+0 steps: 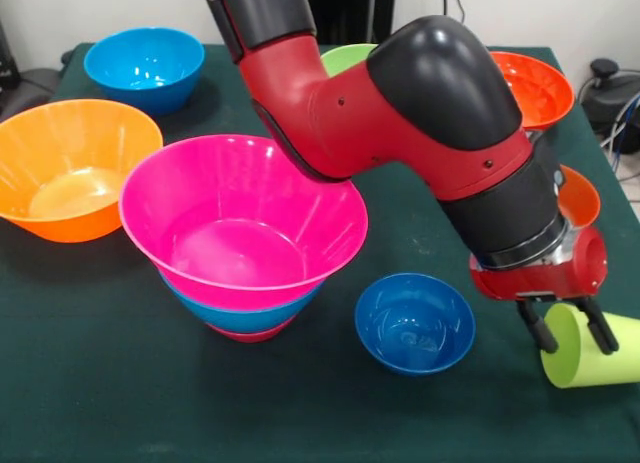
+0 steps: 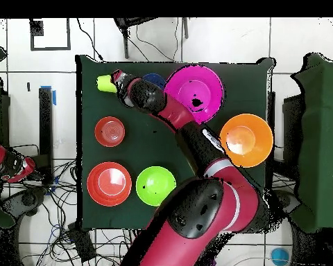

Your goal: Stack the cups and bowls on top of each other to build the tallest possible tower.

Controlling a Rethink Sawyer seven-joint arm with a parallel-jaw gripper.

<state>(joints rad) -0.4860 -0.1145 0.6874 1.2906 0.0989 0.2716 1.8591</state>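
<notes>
The tower (image 1: 245, 238) is a large pink bowl (image 1: 240, 218) nested in a medium blue bowl (image 1: 200, 305), which sits on a small crimson bowl (image 1: 245, 333). The pink bowl also shows in the overhead view (image 2: 195, 93). The lime-green cup (image 1: 600, 353) lies on its side at the right, mouth toward the tower. It also shows in the overhead view (image 2: 105, 84). My gripper (image 1: 570, 333) is down at the cup's mouth end, open, with one black finger (image 1: 541, 329) before the rim and the other across the body. The gripper shows in the overhead view (image 2: 118, 86).
A large orange bowl (image 1: 70, 168) stands left, a blue bowl (image 1: 145, 68) back left, and a small blue bowl (image 1: 415, 323) between tower and cup. A green bowl (image 1: 345, 55), a red-orange bowl (image 1: 530, 83) and a small orange-red bowl (image 1: 582, 198) stand behind my arm. The cup lies near the table's edge.
</notes>
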